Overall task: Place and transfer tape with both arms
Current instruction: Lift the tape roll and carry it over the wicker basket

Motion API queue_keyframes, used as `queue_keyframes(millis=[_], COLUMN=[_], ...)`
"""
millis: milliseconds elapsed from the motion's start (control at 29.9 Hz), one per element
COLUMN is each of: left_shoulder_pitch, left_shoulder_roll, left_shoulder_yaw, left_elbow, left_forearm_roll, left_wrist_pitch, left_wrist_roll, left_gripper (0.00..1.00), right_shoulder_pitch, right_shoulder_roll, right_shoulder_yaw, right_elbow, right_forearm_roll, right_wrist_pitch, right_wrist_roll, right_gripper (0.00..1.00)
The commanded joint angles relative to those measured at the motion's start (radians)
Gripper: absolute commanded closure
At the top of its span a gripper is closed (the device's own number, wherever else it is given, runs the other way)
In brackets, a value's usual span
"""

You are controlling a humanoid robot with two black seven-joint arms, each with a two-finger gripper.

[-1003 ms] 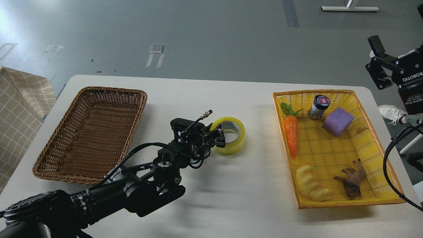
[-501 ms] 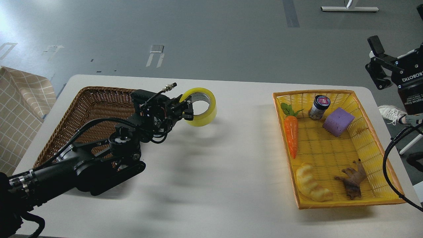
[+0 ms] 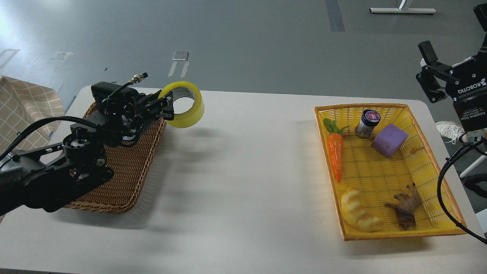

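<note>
The yellow tape roll (image 3: 189, 113) with its grey-white core hangs in the air, tilted, just right of the brown wicker basket's (image 3: 125, 171) far right corner. My left gripper (image 3: 167, 107) is shut on the roll's left wall, one finger inside the core, and holds it above the table. My left arm lies over the brown basket. My right gripper (image 3: 429, 78) is raised at the far right, beyond the table's edge, open and empty, its fingers spread.
A yellow basket (image 3: 437, 205) at the right holds a toy carrot (image 3: 335, 155), a dark-lidded jar (image 3: 367, 123), a purple block (image 3: 389, 139), a bread-like toy (image 3: 358, 215) and a brown animal figure (image 3: 406, 207). A checkered cloth (image 3: 23, 114) is at the far left.
My left gripper has lifted the tape off the table's middle and carried it up and left to the brown basket's corner. My right gripper has shifted slightly left.
</note>
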Motion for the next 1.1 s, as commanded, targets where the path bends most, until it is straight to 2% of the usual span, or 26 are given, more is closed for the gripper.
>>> queue_keyframes(millis=[0,201,401,468,602,735,936,1070], left_shoulder_pitch=[0.000,0.017,0.032,0.071,0.121,0.209,0.241,0.241], left_shoulder_roll=[0.070,0.147,0.237,0.265,0.273,0.270,0.256,0.254], left_shoulder_yaw=[-0.006,-0.017,0.003,0.003,0.003,0.005,0.003,0.003], left_elbow=[-0.005,-0.005,0.000,0.009,0.032,0.081,0.182,0.206], left_forearm_roll=[-0.032,-0.058,-0.064,-0.066,-0.061,-0.058,-0.064,-0.069], left_wrist_pitch=[0.000,0.004,0.004,0.005,0.026,0.088,0.120,0.120], left_wrist_roll=[-0.040,-0.081,-0.140,-0.169,-0.192,-0.213,-0.261,-0.276], left_gripper=[0.81,0.81,0.81,0.81,0.81,0.81,0.81,0.81], right_shoulder_pitch=[0.000,0.000,0.002,0.002,0.003,0.006,0.003,0.003], right_shoulder_roll=[0.002,0.007,0.023,0.030,0.034,0.034,0.034,0.034], right_shoulder_yaw=[-0.004,-0.014,-0.034,-0.040,-0.041,-0.053,-0.055,-0.055], right_elbow=[-0.001,-0.001,-0.002,-0.001,-0.002,-0.002,-0.002,-0.002], right_forearm_roll=[0.000,-0.014,-0.028,-0.034,-0.038,-0.055,-0.057,-0.057], right_wrist_pitch=[0.000,0.000,0.000,0.000,0.000,0.000,0.000,0.000], right_wrist_roll=[0.000,-0.002,-0.002,-0.002,-0.002,-0.002,-0.002,-0.002], right_gripper=[0.00,0.00,0.00,0.00,0.00,0.00,0.00,0.00])
